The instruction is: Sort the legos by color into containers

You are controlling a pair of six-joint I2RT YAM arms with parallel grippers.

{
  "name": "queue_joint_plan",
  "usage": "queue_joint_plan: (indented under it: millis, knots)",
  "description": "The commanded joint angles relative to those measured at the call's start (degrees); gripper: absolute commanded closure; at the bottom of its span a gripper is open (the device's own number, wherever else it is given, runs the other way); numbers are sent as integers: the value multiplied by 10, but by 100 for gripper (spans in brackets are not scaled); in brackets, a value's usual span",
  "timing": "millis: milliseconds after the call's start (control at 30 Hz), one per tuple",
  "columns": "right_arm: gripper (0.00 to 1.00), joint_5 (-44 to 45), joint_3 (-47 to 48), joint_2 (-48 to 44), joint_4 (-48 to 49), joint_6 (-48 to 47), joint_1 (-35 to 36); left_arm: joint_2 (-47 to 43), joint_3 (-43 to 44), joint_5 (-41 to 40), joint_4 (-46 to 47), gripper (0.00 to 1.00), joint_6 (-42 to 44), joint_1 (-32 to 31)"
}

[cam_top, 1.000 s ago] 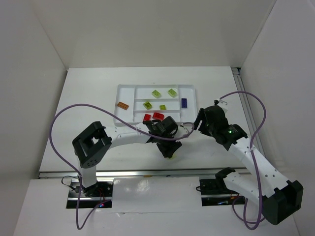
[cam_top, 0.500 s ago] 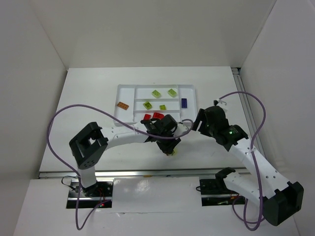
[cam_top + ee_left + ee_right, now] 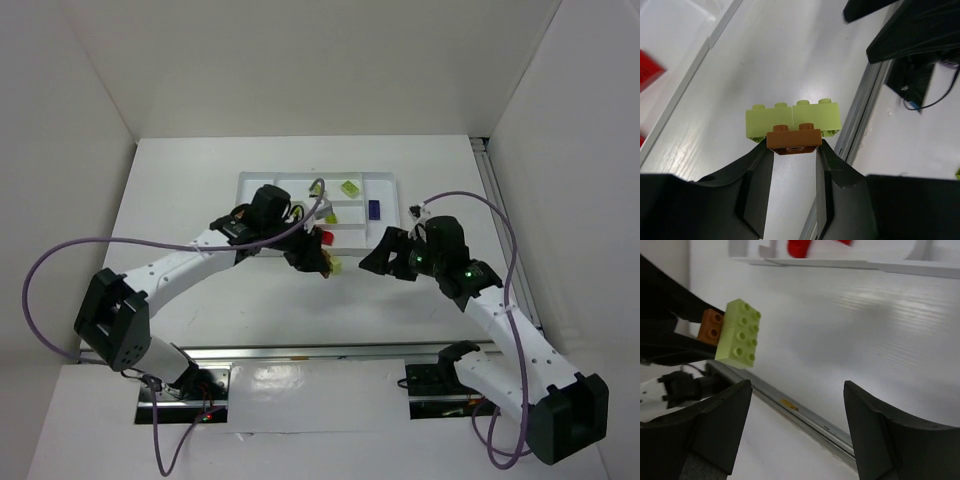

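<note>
Just off the near edge of the tray (image 3: 385,190), the left gripper (image 3: 793,148) has jaws clamped on an orange-brown lego (image 3: 794,140) stuck to a lime green lego (image 3: 792,117), above the desk (image 3: 180,200); the right gripper (image 3: 797,385) faces them, jaws apart. Likely step: splitting the pair, so the right jaws should close on the green one alone and pull. No writing is legible.

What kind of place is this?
Likely a robotics lab test cell: left arm and right arm mounted at a white table, plain white panels boxing it in, a tray holding legos.
</note>
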Motion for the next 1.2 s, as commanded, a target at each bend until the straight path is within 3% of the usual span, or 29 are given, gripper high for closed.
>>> queue_joint_plan:
  millis: [0,67,200,367,633,800,1167]
  knots:
    - [19,-220,-12,4,148,30,-37,-33,-11,103,62,100,-14,15]
    - [19,-261,-18,10,182,63,-67,-42,-11,111,62,100,-14,20]
    - [12,-403,-49,32,343,179,-113,-56,-11,96,79,100,-14,20]
    - [12,-454,-50,93,362,218,-119,-74,-11,60,69,100,-3,10]
    - [12,-472,-14,137,379,242,-85,-79,-11,36,57,100,7,-7]
    - [21,-462,-3,152,361,236,-73,-68,-5,17,50,100,12,-19]
    - [24,-456,-25,184,384,256,-50,-73,0,-11,45,100,18,-31]
